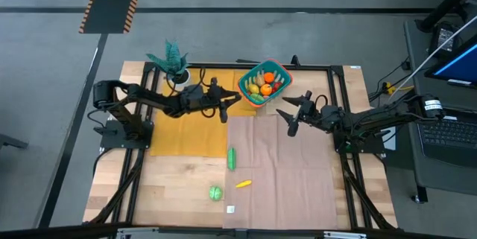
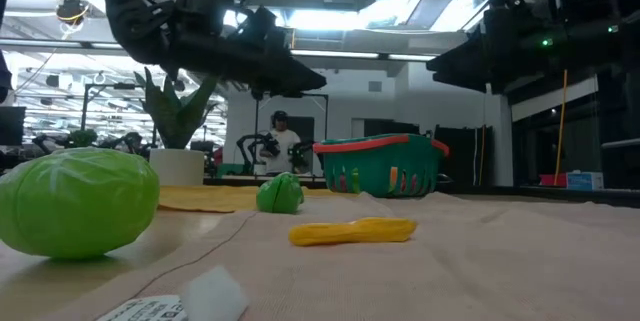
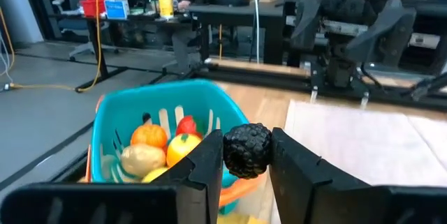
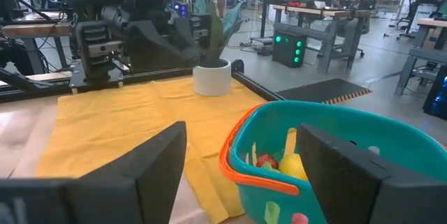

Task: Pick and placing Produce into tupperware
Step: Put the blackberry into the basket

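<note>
Claws, two. Left claw: narrow, clamped on one dark, knobbly, berry-like piece of produce, raised off the counter. Right claw: fingers spread wide, nothing between them, also raised.

Tupperware, one: teal, orange-red rim, pale slots in its wall. It stands just ahead of the left claw and just beyond the right claw, between the two. The held dark piece is close to its near rim, not yet inside.

Contents of the tupperware, as far as can be counted in the left wrist view: one orange round piece, one pale tan piece, one yellow-and-red piece, one small red piece. Further pieces may lie underneath; the exact total cannot be told.

Loose produce on the counter, three, all well behind both claws toward the counter's near edge: one long green piece, one round light-green piece, one small yellow piece.

Cloths, two: one yellow cloth under the left claw, one pale beige cloth under the right claw.

Potted plant, one: teal leaves, white pot, beside the left arm, on the same side as the tupperware.

White label card, one, near the round green piece.
</note>
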Motion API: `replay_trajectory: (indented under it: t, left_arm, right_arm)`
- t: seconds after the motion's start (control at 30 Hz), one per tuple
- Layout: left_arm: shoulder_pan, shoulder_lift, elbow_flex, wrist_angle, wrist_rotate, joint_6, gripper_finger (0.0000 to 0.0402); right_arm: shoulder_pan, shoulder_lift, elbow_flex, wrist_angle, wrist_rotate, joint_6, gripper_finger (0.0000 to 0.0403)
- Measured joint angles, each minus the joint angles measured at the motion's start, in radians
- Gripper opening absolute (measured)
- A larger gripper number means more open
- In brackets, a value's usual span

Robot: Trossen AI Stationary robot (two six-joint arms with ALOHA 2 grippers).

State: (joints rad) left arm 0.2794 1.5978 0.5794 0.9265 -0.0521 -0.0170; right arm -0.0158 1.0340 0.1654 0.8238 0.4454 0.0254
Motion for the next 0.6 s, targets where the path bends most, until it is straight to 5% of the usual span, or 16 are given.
replay_trajectory:
  t: [0.6]
  left_arm:
    - [0.045, 0.0, 0.343, -0.559, 0.0, 0.053, 0.0084]
  right_arm:
    - [0.0, 0.0, 0.0, -0.05, 0.0, 0.031, 0.0271]
